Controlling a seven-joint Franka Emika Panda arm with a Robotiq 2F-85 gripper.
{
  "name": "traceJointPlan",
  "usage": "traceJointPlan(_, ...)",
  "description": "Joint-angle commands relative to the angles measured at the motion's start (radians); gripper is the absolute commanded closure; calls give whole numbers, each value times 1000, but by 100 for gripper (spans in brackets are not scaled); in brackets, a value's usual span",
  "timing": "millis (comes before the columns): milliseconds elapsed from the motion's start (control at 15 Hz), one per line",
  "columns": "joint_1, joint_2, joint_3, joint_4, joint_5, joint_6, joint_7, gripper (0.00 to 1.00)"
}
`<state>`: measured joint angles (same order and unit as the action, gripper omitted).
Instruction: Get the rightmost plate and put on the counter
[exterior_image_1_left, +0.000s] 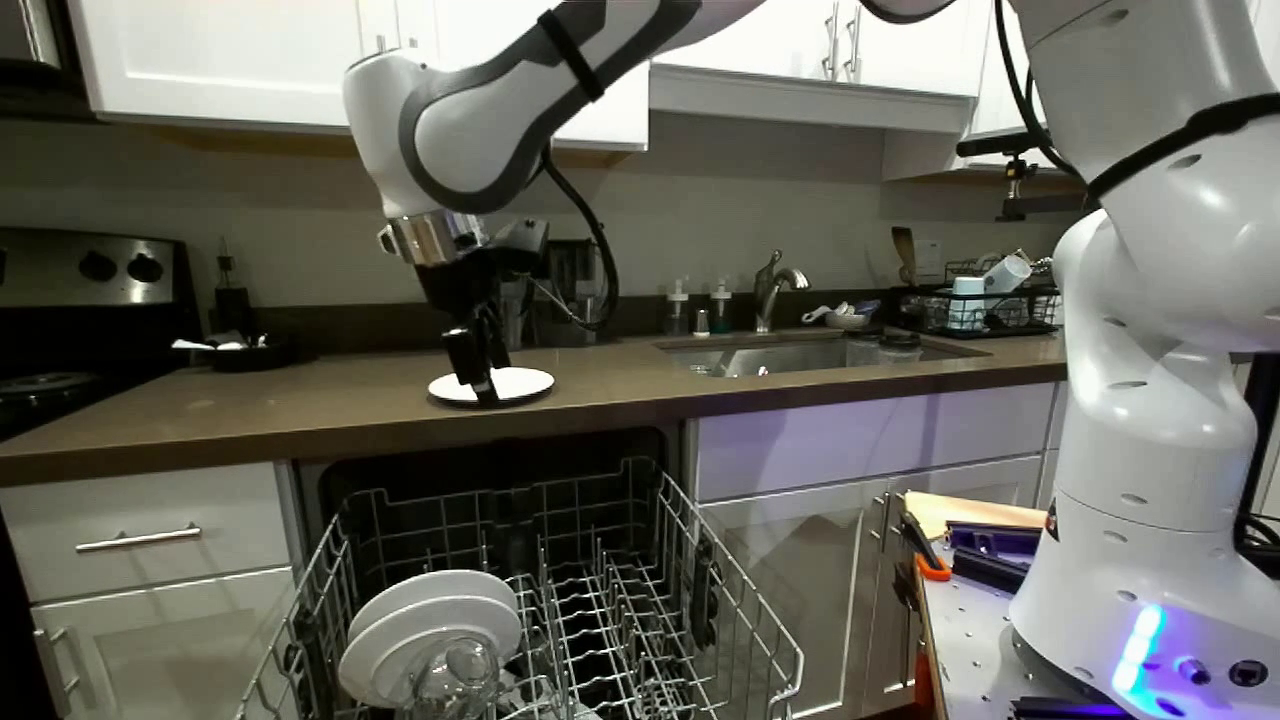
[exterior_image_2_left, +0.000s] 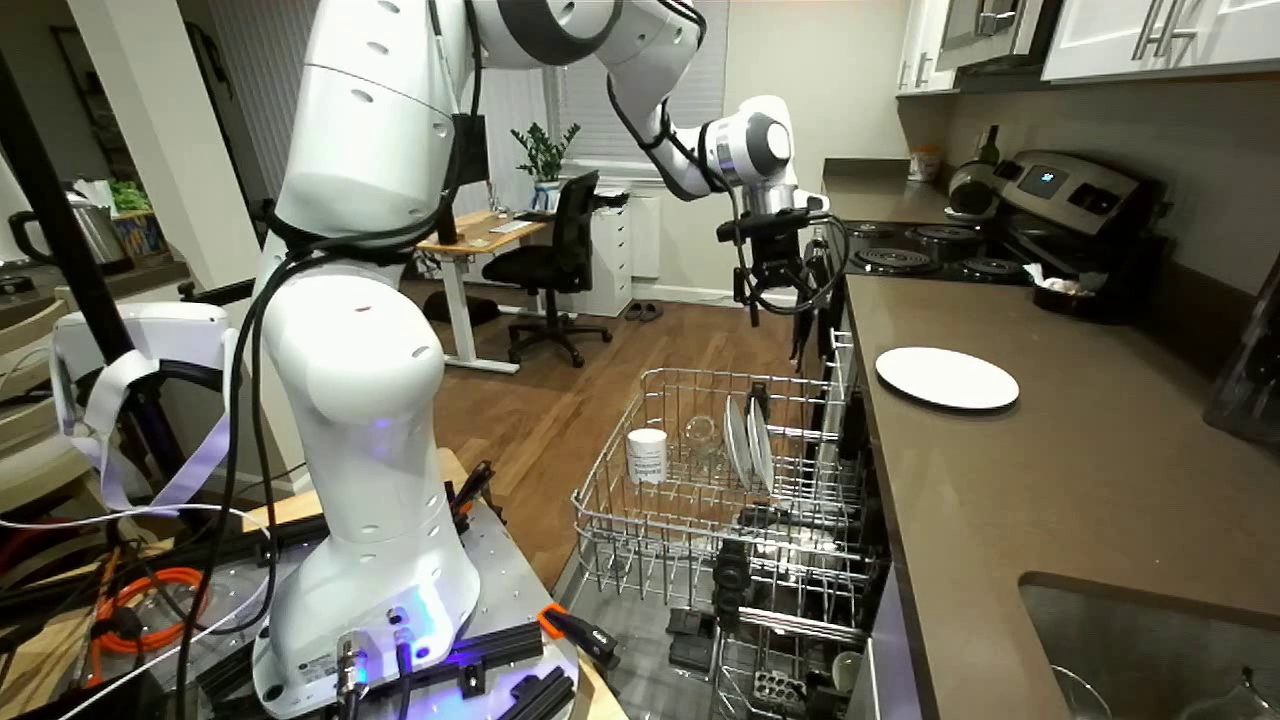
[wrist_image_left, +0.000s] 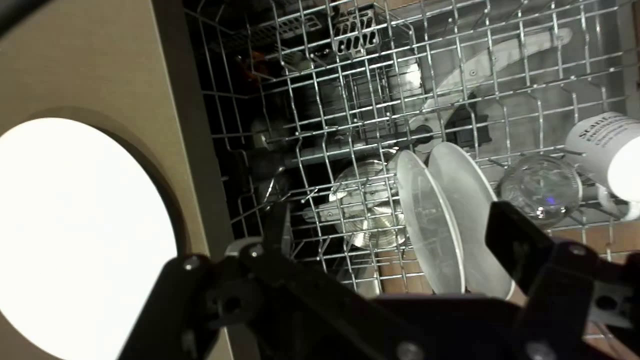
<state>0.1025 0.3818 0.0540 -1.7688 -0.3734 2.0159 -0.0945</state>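
A round white plate (exterior_image_1_left: 525, 384) lies flat on the brown-grey counter (exterior_image_1_left: 300, 405), near its front edge. The plate also shows in an exterior view (exterior_image_2_left: 948, 378) and at the left of the wrist view (wrist_image_left: 75, 240). Two more white plates stand on edge in the dishwasher rack, a nearer plate (wrist_image_left: 430, 225) and another plate (wrist_image_left: 472, 230) beside it. My gripper (wrist_image_left: 392, 220) is open and empty, pointing down high above these two plates, in front of the counter. In an exterior view the gripper (exterior_image_1_left: 480, 370) overlaps the counter plate but is apart from it.
The pulled-out wire rack (exterior_image_2_left: 640, 510) also holds a white mug (exterior_image_2_left: 647, 455) and a clear glass (exterior_image_2_left: 702, 435). The sink (exterior_image_1_left: 770, 358) is in the counter. A black stove top (exterior_image_2_left: 920, 250) lies beyond it. A black pan (exterior_image_2_left: 1080, 295) stands near the wall.
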Motion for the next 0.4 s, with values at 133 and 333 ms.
traceJointPlan(133, -52, -218, 19, -227, 137, 71, -157, 0)
traceJointPlan(333, -36, -188, 8, -188, 121, 39, -129, 0)
